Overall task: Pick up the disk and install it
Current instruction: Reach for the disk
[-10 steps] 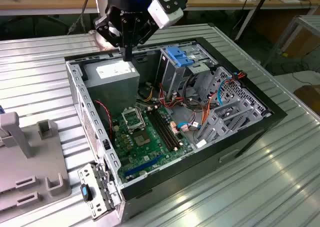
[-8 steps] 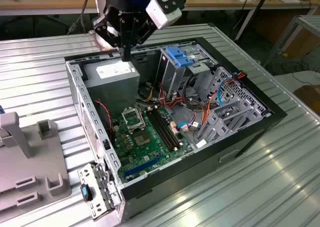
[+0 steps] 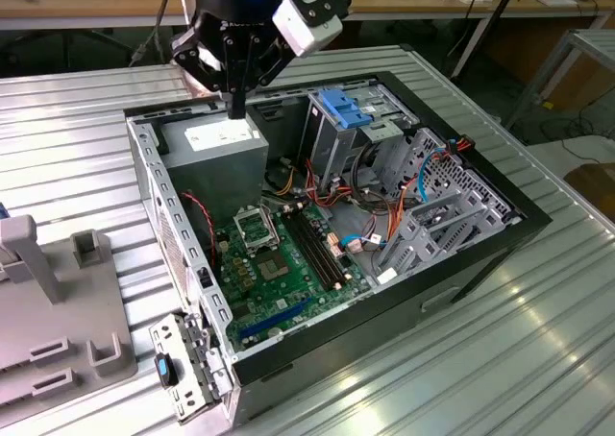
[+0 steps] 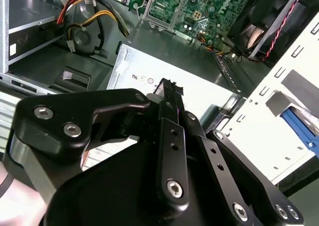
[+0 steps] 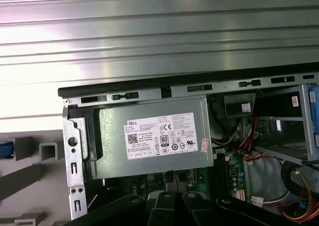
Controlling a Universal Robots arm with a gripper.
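Note:
My gripper [image 3: 237, 105] hangs over the back corner of the open computer case [image 3: 500, 230], just above the grey power supply [image 3: 216, 157]. Its black fingers [image 4: 168, 89] are shut together with nothing between them, and they point down at the white label of the power supply [image 5: 159, 136]. At the exterior view's left stands a grey holder [image 3: 38, 292], with a sliver of bright blue [image 5: 4, 149] next to it at the picture's edge. I cannot tell whether that sliver is the disk. The metal drive cage [image 3: 384, 162] in the case carries a pale-blue ribbed bracket [image 3: 343, 107].
The case lies open on a ribbed metal table [image 3: 538, 359]. Inside are a green motherboard [image 3: 279, 263], bundles of orange, red and blue cables [image 3: 384, 215] and a fan [image 4: 259, 27]. A hinged metal latch plate stands swung open at the case's near corner.

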